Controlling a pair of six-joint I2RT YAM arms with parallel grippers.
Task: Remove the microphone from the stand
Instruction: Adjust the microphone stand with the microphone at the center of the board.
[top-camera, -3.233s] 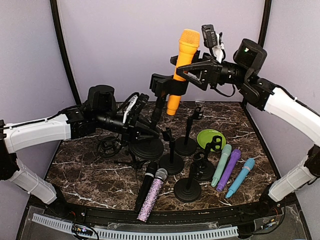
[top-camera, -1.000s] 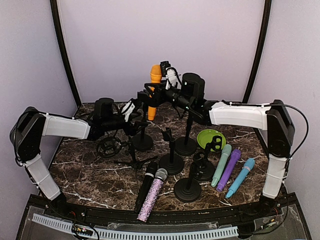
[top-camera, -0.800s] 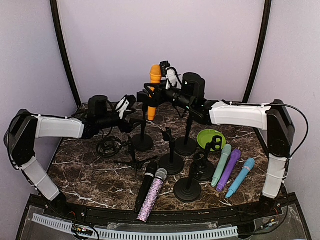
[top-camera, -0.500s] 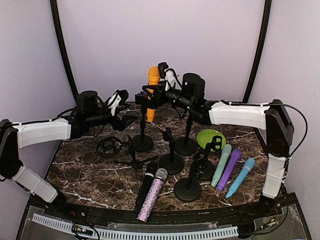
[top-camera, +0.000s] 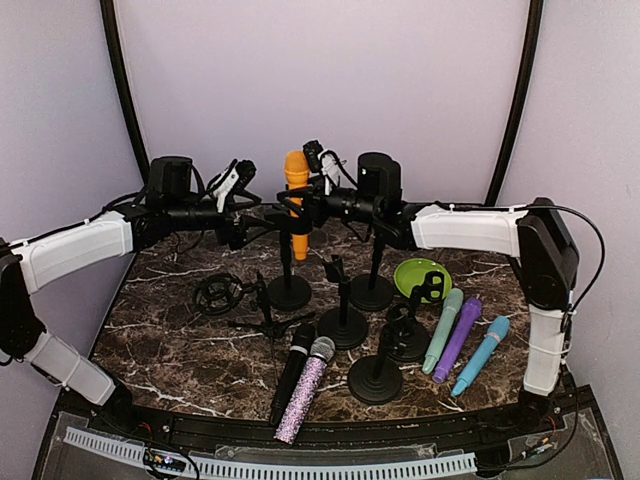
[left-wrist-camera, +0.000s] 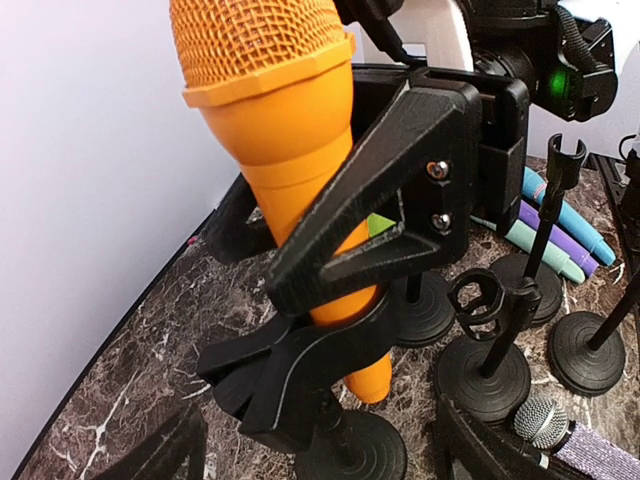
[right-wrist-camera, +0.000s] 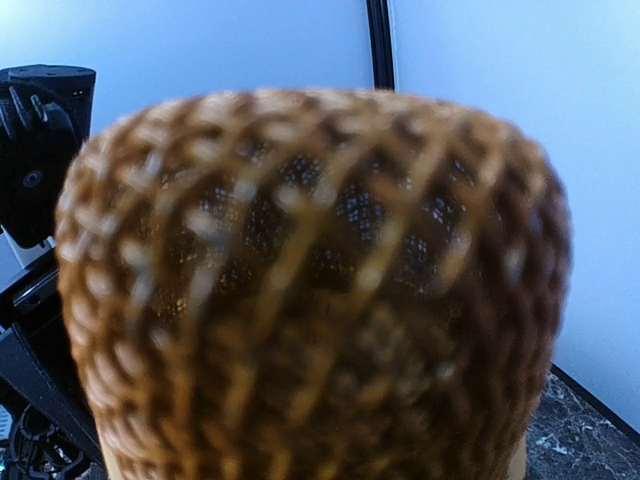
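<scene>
The orange microphone stands upright in the black clip of a stand whose round base rests on the marble table. My right gripper reaches in from the right and is shut on the microphone's body just above the clip. In the left wrist view its black fingers clamp the orange microphone above the clip. My left gripper is open just left of the clip; its own jaws stand wide apart either side of the stand's pole. The microphone's mesh head fills the right wrist view, hiding the right fingers there.
Several empty stands crowd the middle. A green bowl and teal, purple and blue microphones lie at the right. Black and glitter microphones lie in front, a shock mount at the left.
My left gripper has moved sideways and a little down and opened wider. The right gripper and the microphone have shifted well left and down.
</scene>
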